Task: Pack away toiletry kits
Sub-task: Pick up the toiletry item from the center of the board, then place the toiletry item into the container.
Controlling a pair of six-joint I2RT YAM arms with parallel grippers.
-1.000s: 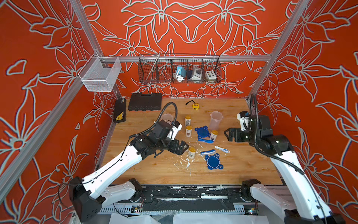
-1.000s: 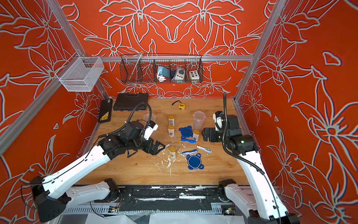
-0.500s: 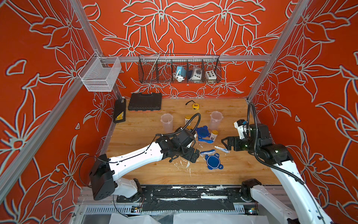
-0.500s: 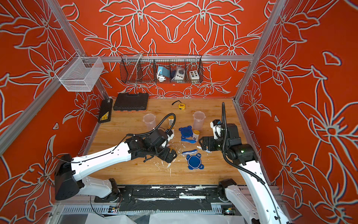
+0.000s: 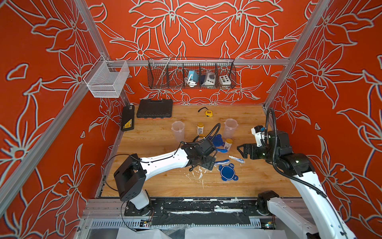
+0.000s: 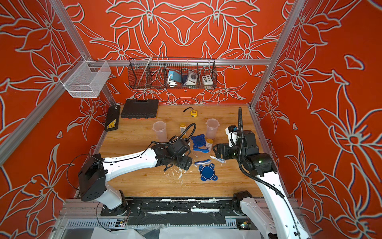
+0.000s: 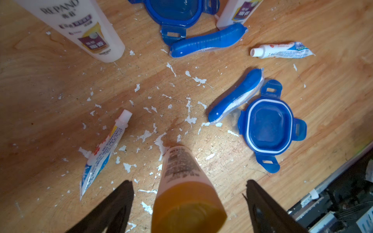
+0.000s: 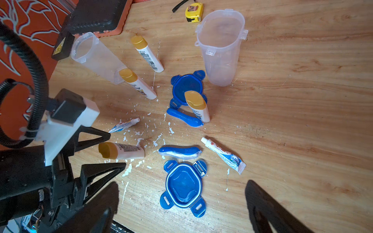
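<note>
A white bottle with a yellow cap (image 7: 181, 171) stands upright between the fingers of my left gripper (image 7: 187, 182), which is open with a gap on each side. The same bottle (image 8: 121, 150) shows in the right wrist view. Two clear tubs (image 5: 178, 130) (image 5: 230, 127) stand open further back. Two blue clip lids (image 8: 186, 87) (image 8: 183, 186), two blue toothbrush cases (image 8: 184, 118) (image 8: 179, 151) and two small tubes (image 8: 223, 155) (image 8: 124, 125) lie on the wood. My right gripper (image 5: 240, 150) hovers open and holds nothing, to the right of them.
Three more yellow-capped bottles (image 8: 146, 53) (image 8: 137, 83) (image 8: 196, 105) stand near the tubs. Black tool cases (image 5: 155, 108) and a yellow tape measure (image 5: 208, 113) sit at the back. A wire basket (image 5: 191, 73) hangs on the rear wall. White flecks litter the table (image 5: 165, 186).
My left arm moved a little to the right and lowered around the standing bottle, its jaws narrowing a little. The right gripper came slightly forward.
</note>
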